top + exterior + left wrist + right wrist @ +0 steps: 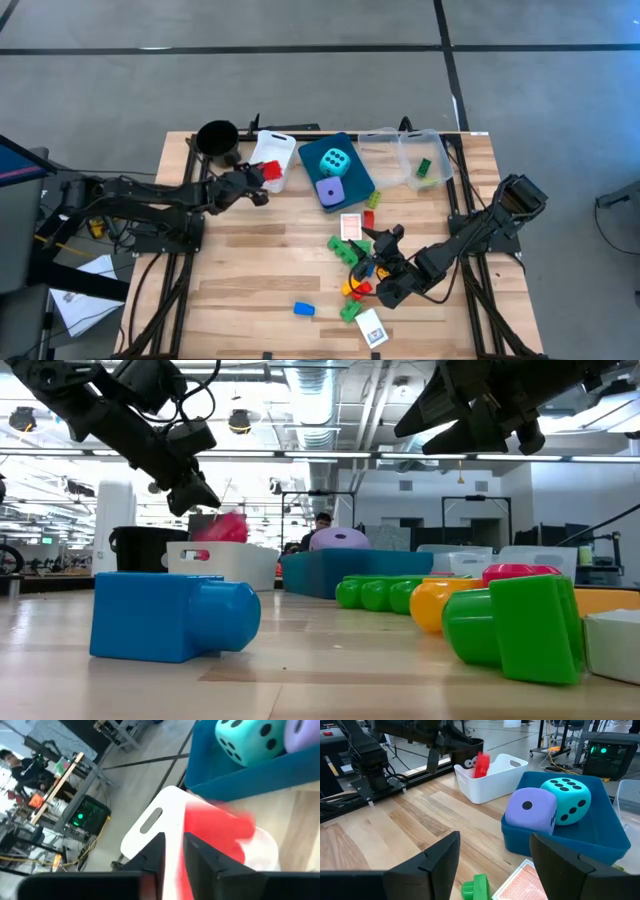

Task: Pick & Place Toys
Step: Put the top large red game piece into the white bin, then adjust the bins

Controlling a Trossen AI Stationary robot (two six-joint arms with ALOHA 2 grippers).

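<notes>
A red brick (481, 765) shows blurred in the air just over the white bin (272, 160), a little apart from my left gripper (262, 190), whose fingers (155, 852) stand a narrow gap apart above the bin's near end. My right gripper (378, 265) is open and empty above a pile of green, yellow, orange and red bricks (355, 275). The cyan die (337, 160) and the purple die (331, 190) lie in the blue bin (358, 180). A blue brick (304, 309) lies on the table toward the near edge.
A black round cup (217, 138) stands left of the white bin. Clear bins (405, 150) at the back right hold a green brick (424, 168). A red-backed card (351, 226) and a white card (371, 327) lie by the pile.
</notes>
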